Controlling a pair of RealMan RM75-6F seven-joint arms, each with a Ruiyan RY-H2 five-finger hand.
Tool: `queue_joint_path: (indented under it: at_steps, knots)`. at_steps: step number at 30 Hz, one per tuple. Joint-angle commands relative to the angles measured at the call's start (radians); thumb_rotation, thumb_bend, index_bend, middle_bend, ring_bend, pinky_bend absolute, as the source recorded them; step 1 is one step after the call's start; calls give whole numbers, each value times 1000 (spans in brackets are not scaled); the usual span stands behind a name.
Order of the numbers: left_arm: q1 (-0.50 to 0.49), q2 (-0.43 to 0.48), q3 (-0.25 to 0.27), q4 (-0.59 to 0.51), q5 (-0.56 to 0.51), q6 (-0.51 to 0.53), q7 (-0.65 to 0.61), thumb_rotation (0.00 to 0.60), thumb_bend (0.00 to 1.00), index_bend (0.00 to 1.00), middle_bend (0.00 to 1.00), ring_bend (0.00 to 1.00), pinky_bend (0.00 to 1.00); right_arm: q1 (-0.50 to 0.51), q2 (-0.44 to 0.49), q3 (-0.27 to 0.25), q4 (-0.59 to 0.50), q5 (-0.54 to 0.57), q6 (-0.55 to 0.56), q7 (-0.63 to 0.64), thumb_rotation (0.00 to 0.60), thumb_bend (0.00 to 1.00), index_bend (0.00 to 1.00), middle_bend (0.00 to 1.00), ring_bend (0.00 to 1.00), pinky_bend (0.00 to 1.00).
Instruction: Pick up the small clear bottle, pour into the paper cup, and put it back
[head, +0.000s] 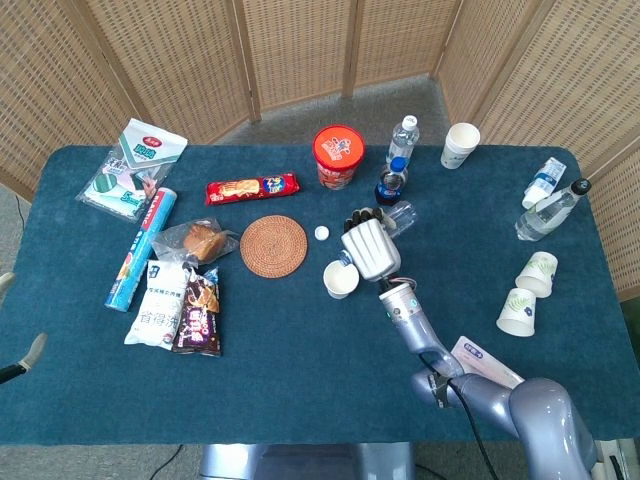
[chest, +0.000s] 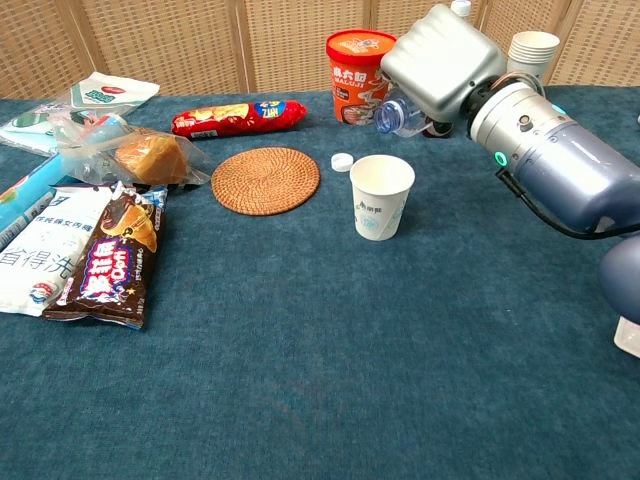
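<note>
My right hand (head: 369, 248) (chest: 441, 62) grips the small clear bottle (chest: 398, 115) (head: 401, 215), holding it nearly level above the table. The bottle's open mouth points left, just above and right of the paper cup (chest: 381, 196) (head: 340, 279), which stands upright. A small white cap (chest: 342, 161) (head: 321, 233) lies on the cloth left of the cup. Most of the bottle is hidden under the hand. My left hand (head: 30, 355) shows only as a tip at the far left edge in the head view, holding nothing that I can see.
A woven coaster (chest: 266, 179) lies left of the cup. Behind it stand a red noodle tub (chest: 355, 61), a dark cola bottle (head: 391, 183) and a tall water bottle (head: 403, 139). Snack packets (chest: 105, 265) fill the left side; spare cups (head: 528, 292) and bottles (head: 548, 207) sit right.
</note>
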Motion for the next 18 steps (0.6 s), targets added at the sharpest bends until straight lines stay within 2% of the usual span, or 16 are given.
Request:
queue_joint_path:
  at_steps: [1, 18]
  knots:
    - [-1, -2, -1, 3, 1, 1, -1, 369, 380, 79, 77, 2, 44, 0, -7, 0, 12, -8, 3, 1, 600, 257, 598, 609, 655, 643]
    - [-9, -10, -4, 17, -6, -11, -9, 369, 380, 78, 75, 2, 44, 2, -39, -15, 64, -60, 8, -35, 600, 261, 598, 609, 657, 618]
